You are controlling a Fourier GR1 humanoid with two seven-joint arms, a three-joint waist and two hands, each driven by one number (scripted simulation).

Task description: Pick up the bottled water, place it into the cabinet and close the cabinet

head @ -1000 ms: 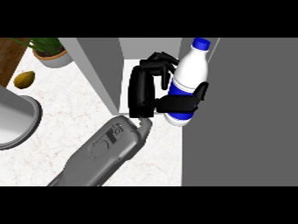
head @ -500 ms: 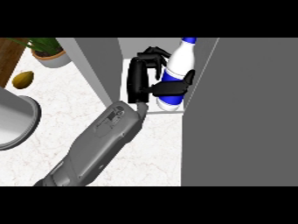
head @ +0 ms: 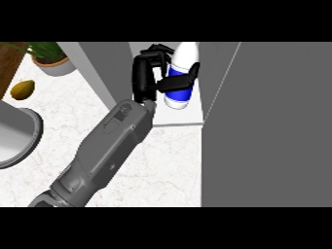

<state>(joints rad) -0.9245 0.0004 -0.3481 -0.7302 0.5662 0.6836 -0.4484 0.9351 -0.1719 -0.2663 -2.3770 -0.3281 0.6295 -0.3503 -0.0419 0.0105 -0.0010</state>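
Cabinet [head: 283, 126]: large grey panel fills the 3 o'clock side. Its open compartment sits at 12 o'clock, with a grey wall on the compartment's 9 o'clock side.

Tabletop [head: 168, 165]: pale, marbled, runs from centre to 6 o'clock.

Left forearm [head: 103, 151]: grey, enters at 7 o'clock and slants up toward 12 o'clock into the compartment.

Grey round vessel [head: 3, 136]: at 9 o'clock, cut by the edge.

Bottled water [head: 177, 101]: white with a blue label, inside the compartment at 12 o'clock, tilted with its top toward 12 o'clock. Contact with the cabinet floor: cannot tell.

Left hand [head: 143, 78]: black, clamped on the bottled water, thumb across the label, fingers curled round the far side.

Potted plant [head: 53, 61]: 10 o'clock.

Small yellow-brown fruit [head: 22, 89]: just below the plant, apart from the vessel.
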